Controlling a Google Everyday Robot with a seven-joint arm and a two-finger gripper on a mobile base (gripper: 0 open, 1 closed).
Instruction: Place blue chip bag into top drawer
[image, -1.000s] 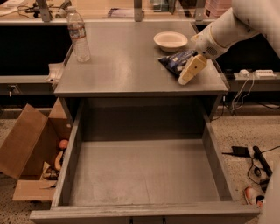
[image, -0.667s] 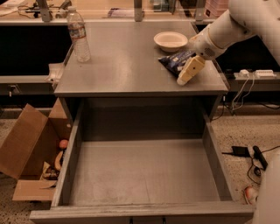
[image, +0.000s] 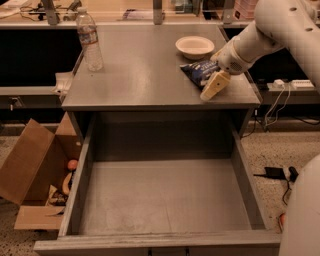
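Gripper at bag, drawer open below.
Since a second ago the gripper has slid slightly toward the front edge of the cabinet top, while the bag, touching it on the side toward the bowl, has hardly shifted and lies on the top. The gripper is not yet closed on the bag; it is still wide open and starting to close. I judge the grasp is being settled, since no lift shows yet. The drawer stands pulled out, below and in front of the gripper, so a lift and a short carry over the edge remain.
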